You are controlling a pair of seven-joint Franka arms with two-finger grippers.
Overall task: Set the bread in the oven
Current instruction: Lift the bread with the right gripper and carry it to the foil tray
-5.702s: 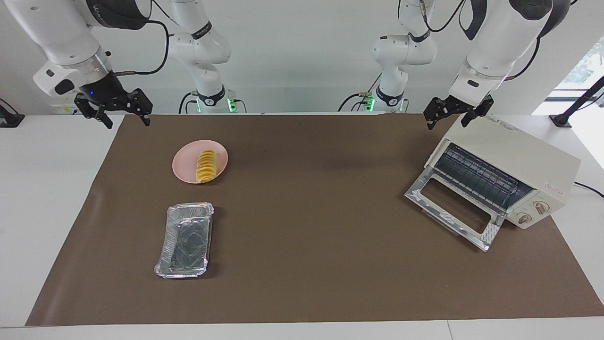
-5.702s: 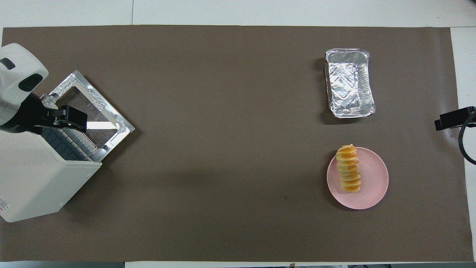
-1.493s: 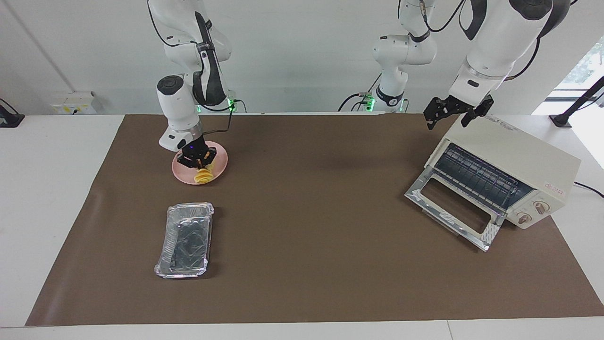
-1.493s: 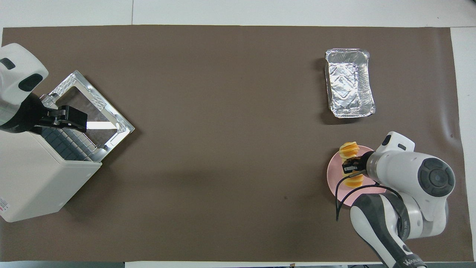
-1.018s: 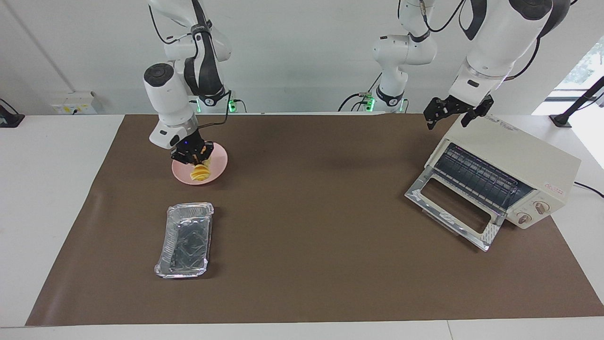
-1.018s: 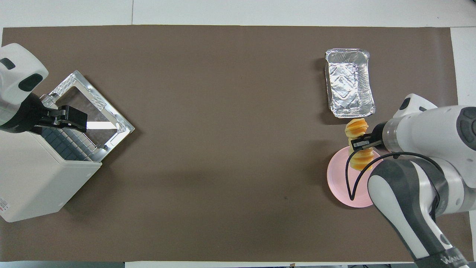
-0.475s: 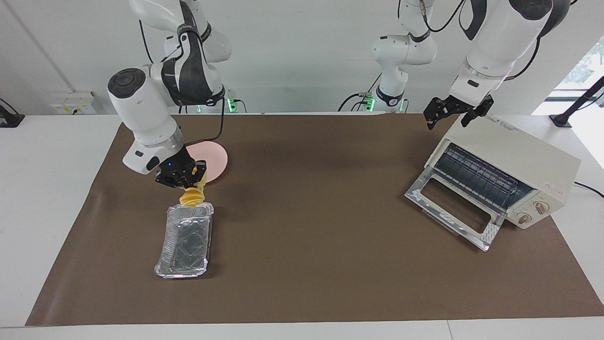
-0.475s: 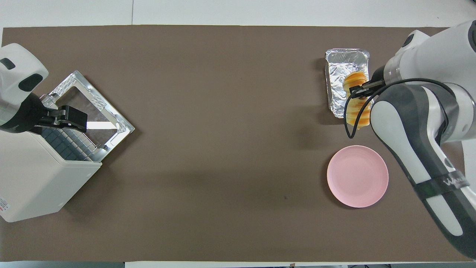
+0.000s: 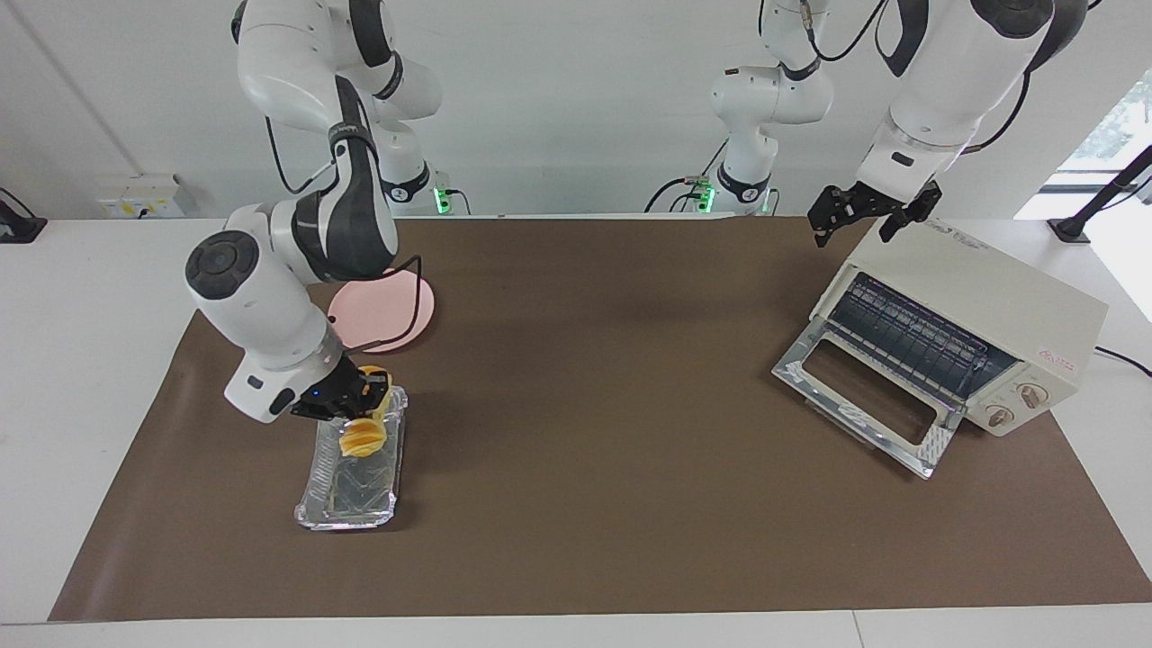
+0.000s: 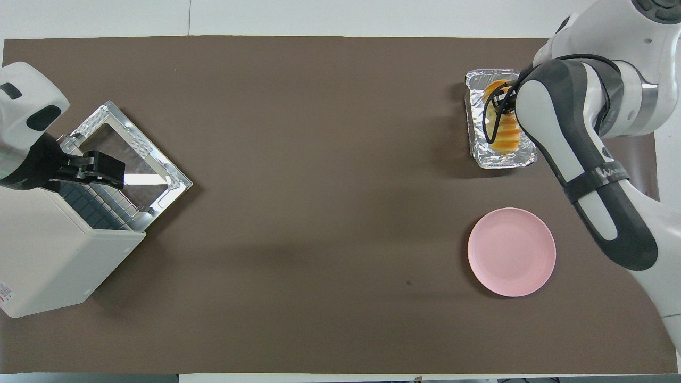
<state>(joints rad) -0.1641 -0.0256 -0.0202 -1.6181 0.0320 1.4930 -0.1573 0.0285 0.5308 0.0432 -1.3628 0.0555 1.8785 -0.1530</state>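
The yellow-orange ridged bread (image 9: pixel 363 437) hangs in my right gripper (image 9: pixel 356 404), which is shut on its upper part. It is low over the silver foil tray (image 9: pixel 349 515), and I cannot tell if it touches the tray. In the overhead view the bread (image 10: pixel 505 136) lies within the tray (image 10: pixel 505 163), and the right arm hides most of the gripper. The cream-white oven (image 9: pixel 990 297) stands at the left arm's end of the table with its glass door (image 9: pixel 864 405) dropped open; it also shows in the overhead view (image 10: pixel 48 255). My left gripper (image 9: pixel 868 219) waits open over the oven's top corner.
The round pink plate (image 9: pixel 396 306) lies bare, nearer to the robots than the foil tray; it also shows in the overhead view (image 10: pixel 512 252). A brown mat (image 9: pixel 585 405) covers the table between the tray and the oven.
My right gripper has carried the bread off the pink plate and out over the foil tray, lowering it there. The left arm has not moved.
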